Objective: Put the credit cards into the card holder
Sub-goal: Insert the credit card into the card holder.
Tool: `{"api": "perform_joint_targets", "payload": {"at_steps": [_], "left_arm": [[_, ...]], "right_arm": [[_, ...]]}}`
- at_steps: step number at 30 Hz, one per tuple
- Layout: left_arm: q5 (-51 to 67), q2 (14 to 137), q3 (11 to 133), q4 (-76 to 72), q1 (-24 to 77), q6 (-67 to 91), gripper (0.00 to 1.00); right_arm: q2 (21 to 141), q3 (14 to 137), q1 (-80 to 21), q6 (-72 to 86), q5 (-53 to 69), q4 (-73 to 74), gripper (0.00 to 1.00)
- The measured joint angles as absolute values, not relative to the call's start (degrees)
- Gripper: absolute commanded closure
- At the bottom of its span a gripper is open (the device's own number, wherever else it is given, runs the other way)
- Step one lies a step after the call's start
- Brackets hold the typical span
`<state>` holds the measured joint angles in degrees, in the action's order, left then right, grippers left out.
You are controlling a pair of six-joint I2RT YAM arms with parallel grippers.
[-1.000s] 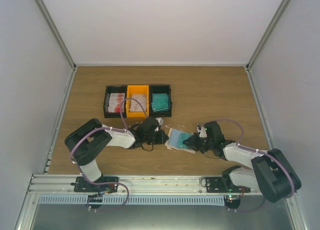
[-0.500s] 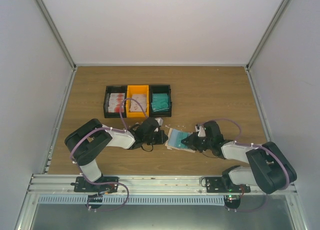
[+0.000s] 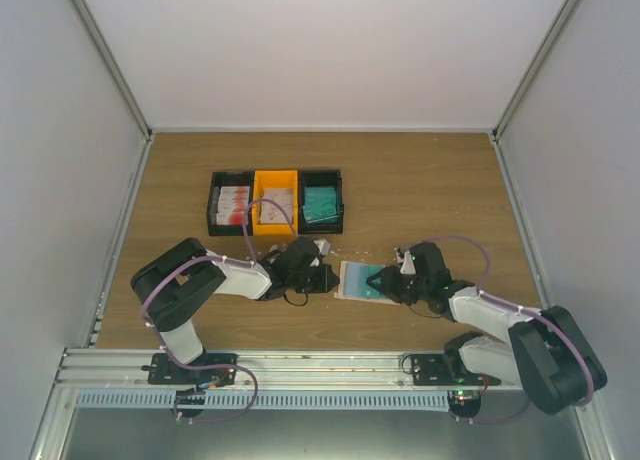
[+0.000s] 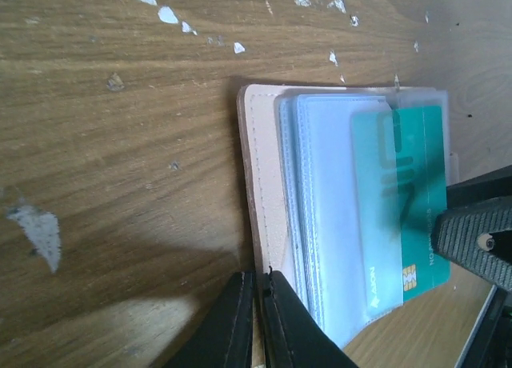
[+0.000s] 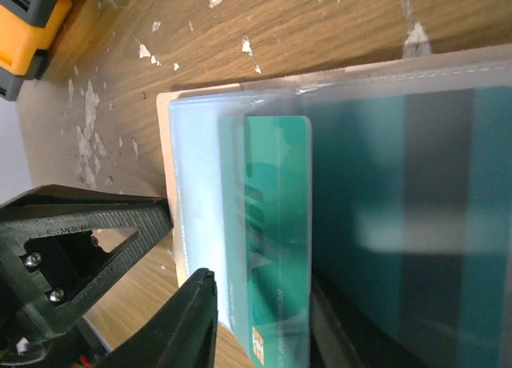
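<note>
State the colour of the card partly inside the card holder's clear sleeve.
Teal green card; clearest in the left wrist view.

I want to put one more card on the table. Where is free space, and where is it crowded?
Free: the bare table right of the bins up to the right wall, and the strip beyond the bins. Crowded: front centre, where the left gripper, card holder and right gripper meet.

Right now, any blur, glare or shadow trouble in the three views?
Right wrist: teal card sharp, the plastic sleeve at right blurred. Left wrist: card holder crisp, dark shadow at lower left. Top external: even light, no glare.
</note>
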<state>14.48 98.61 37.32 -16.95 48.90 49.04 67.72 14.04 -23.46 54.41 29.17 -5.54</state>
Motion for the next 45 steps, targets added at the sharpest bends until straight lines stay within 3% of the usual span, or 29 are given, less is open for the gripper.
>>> {"api": "perform_joint_targets", "payload": {"at_steps": [14, 23, 33, 41, 45], "left_arm": [[18.13, 99.72, 37.43, -18.57, 49.04, 48.84, 0.89], [20.73, 100.99, 38.00, -19.66, 49.04, 48.18, 0.90], [21.26, 101.10, 38.02, -19.75, 49.04, 47.94, 0.90], [21.61, 101.12, 38.02, -19.73, 49.04, 47.90, 0.90], [21.76, 101.21, 38.15, -19.66, 49.04, 47.72, 0.90]], "right_arm": [[64.97, 18.46, -24.32, 51.35, 23.14, 6.44, 0.56], [68.34, 21.34, -27.83, 50.54, 20.29, 8.14, 0.66], [65.95, 21.47, -28.34, 51.03, 18.52, 10.50, 0.45], [64.99, 23.97, -28.36, 50.81, 14.59, 17.54, 0.43], [64.66, 25.56, -28.64, 50.83, 12.21, 20.95, 0.36]]}}
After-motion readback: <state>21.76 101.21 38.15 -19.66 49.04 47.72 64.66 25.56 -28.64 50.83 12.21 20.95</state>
